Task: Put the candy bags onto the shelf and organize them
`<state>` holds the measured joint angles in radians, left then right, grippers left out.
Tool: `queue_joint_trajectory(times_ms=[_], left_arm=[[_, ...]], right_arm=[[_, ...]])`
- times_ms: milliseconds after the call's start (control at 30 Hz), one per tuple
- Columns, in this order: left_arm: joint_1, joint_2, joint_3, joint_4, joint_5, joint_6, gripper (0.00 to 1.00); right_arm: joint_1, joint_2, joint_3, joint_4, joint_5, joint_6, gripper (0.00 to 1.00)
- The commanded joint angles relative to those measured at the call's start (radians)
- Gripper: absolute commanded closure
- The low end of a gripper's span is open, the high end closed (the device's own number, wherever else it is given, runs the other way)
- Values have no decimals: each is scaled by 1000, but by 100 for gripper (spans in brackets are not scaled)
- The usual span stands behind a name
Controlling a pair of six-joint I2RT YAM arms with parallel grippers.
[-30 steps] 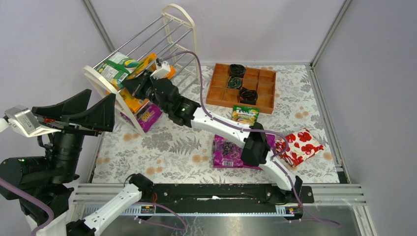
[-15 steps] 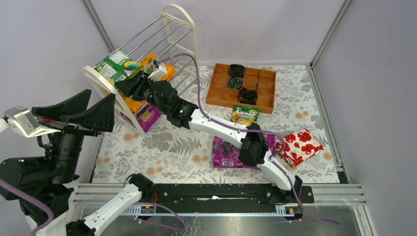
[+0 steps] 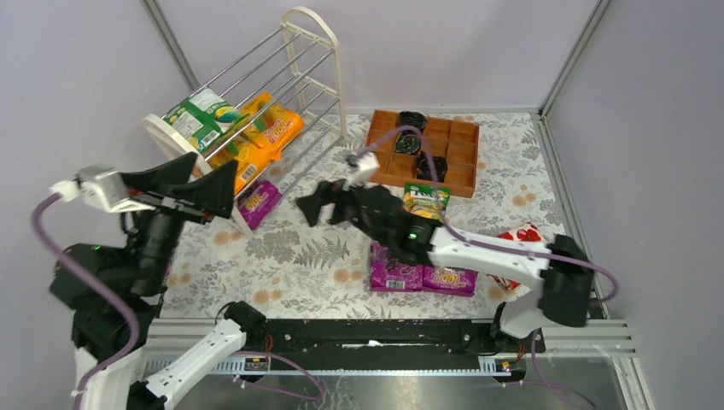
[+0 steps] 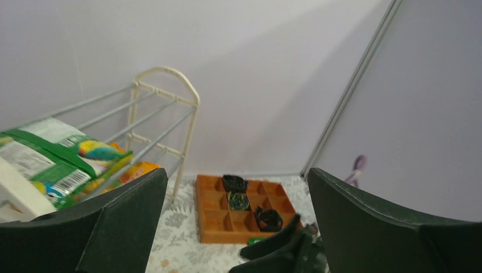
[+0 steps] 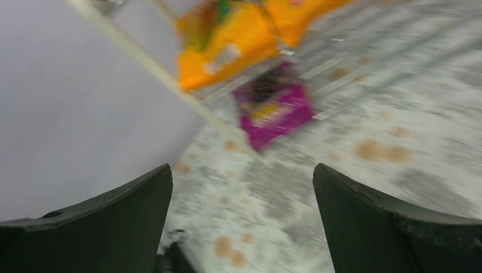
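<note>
Both the right gripper (image 3: 312, 202), mid-table, and the raised left gripper (image 3: 209, 175) at 9 o'clock are splayed, empty. Only the top view shows two purple glossy pouches (image 3: 393, 275) lying at 5 o'clock, off the cream-white metal-rod shelf (image 3: 338, 68) at 11 o'clock holding orange candy bags (image 3: 271, 128).

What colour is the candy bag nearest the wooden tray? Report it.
Candy bag: green with yellowish print, clearest in the top external view.

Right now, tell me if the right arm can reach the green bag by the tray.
Probably yes. The right tool is open and empty, and the green bag lies uncovered beside the tray. The tool sits beyond it toward the shelf, so the arm must draw back.
</note>
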<state>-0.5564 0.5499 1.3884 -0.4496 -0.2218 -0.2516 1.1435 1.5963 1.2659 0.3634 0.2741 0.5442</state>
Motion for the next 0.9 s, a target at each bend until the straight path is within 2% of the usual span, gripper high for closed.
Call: queue_joint_trajectory(times_ms=[0, 133, 300, 467, 633, 767, 867], left_arm=[[-1, 51, -87, 89, 87, -57, 1], [-2, 111, -179, 124, 150, -103, 1], [-2, 209, -239, 157, 205, -129, 1], [-2, 342, -192, 137, 308, -126, 1], [-4, 410, -188, 98, 401, -139, 1], [-3, 426, -207, 48, 434, -137, 1], [-3, 398, -251, 45, 419, -134, 1]], right_arm=[[-88, -228, -288, -6, 243, -139, 0], [-217, -392, -470, -183, 313, -119, 0], [-380, -479, -513, -385, 319, -158, 0], [-619, -404, -477, -443, 42, -136, 0], [-813, -243, -434, -434, -279, -53, 0], [-923, -136, -441, -368, -505, 1, 0], [-997, -81, -467, -285, -611, 24, 0]])
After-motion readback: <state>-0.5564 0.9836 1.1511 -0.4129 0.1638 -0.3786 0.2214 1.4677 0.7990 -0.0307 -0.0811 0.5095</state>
